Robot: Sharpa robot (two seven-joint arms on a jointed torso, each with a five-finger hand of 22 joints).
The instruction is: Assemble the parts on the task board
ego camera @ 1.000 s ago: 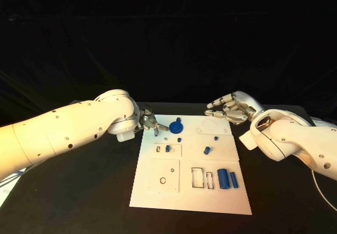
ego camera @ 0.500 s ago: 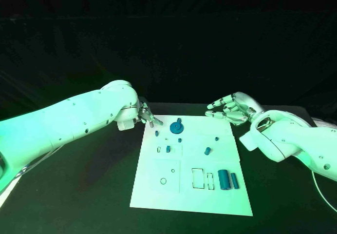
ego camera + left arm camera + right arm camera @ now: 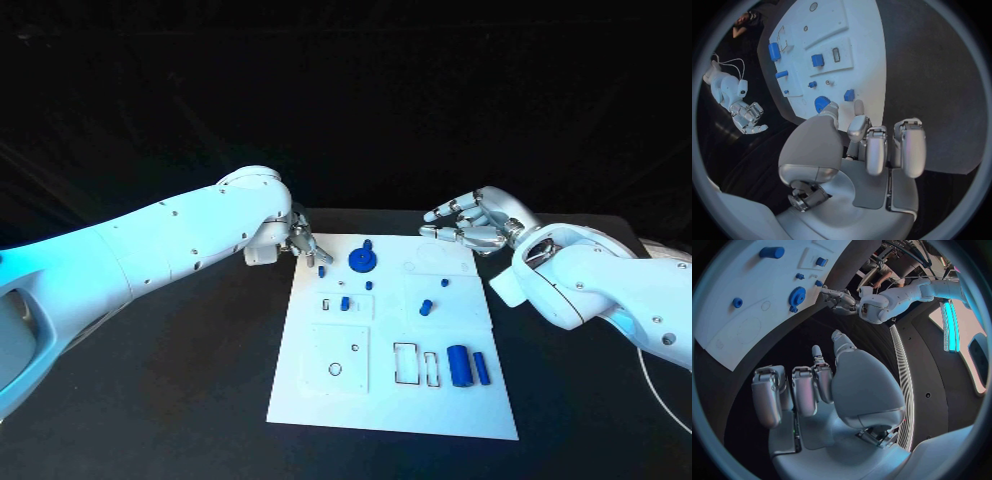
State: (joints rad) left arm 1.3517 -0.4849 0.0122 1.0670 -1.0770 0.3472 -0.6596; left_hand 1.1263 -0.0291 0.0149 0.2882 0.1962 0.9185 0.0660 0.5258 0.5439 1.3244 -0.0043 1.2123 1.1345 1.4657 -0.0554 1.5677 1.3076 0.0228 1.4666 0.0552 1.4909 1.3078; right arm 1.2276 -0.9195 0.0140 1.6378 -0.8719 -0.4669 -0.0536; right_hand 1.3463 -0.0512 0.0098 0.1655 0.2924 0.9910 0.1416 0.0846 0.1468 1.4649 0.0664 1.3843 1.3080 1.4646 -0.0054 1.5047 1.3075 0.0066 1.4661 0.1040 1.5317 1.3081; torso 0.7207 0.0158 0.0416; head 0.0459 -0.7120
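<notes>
The board (image 3: 392,350) lies mid-table with blue parts on it: a gear (image 3: 362,262) near its far edge, a small piece (image 3: 322,270) by its far left edge, cylinders (image 3: 459,366) near the front right. The left hand (image 3: 299,243) hovers at the board's far left corner, fingers loosely apart, seemingly holding nothing. The right hand (image 3: 469,225) hangs beyond the far right corner, fingers spread and empty.
</notes>
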